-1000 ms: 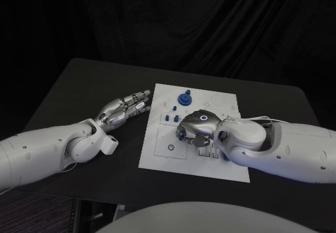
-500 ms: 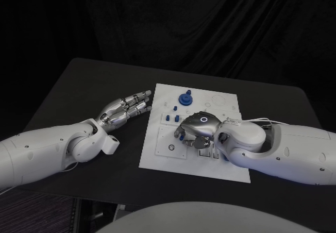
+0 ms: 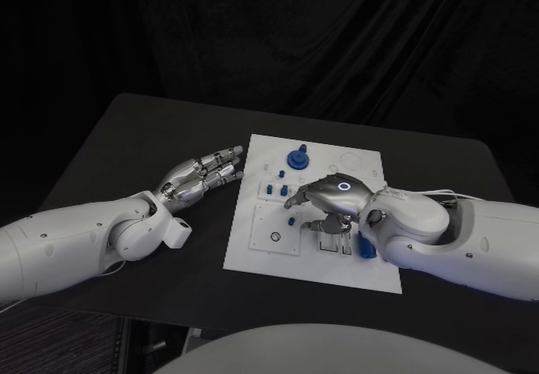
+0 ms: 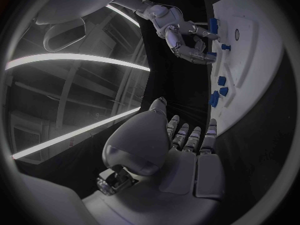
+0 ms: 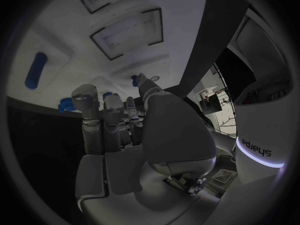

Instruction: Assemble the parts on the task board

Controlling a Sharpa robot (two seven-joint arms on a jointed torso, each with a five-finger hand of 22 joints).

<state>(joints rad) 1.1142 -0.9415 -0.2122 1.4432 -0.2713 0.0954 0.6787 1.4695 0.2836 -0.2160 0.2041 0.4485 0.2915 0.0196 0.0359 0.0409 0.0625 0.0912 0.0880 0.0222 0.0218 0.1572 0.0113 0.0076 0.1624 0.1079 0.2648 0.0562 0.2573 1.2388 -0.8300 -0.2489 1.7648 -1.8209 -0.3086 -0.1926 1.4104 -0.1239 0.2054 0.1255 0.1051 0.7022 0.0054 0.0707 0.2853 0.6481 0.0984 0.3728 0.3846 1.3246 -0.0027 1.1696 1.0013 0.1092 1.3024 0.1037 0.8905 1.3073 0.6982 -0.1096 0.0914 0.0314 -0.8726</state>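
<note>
Both arms are glossy white, built of bulbous rounded shells dotted with small dark screw holes. The left hand (image 3: 202,176) and right hand (image 3: 325,204) are silver metal with segmented fingers. A glowing ring marks the back of the right hand, and thin pale cables run behind its wrist.

A black curtain (image 3: 337,54) hung in folds behind the black counter (image 3: 135,140). Dark carpet (image 3: 56,343) covered the floor below. Long light strips (image 4: 75,65) glowed overhead.
</note>
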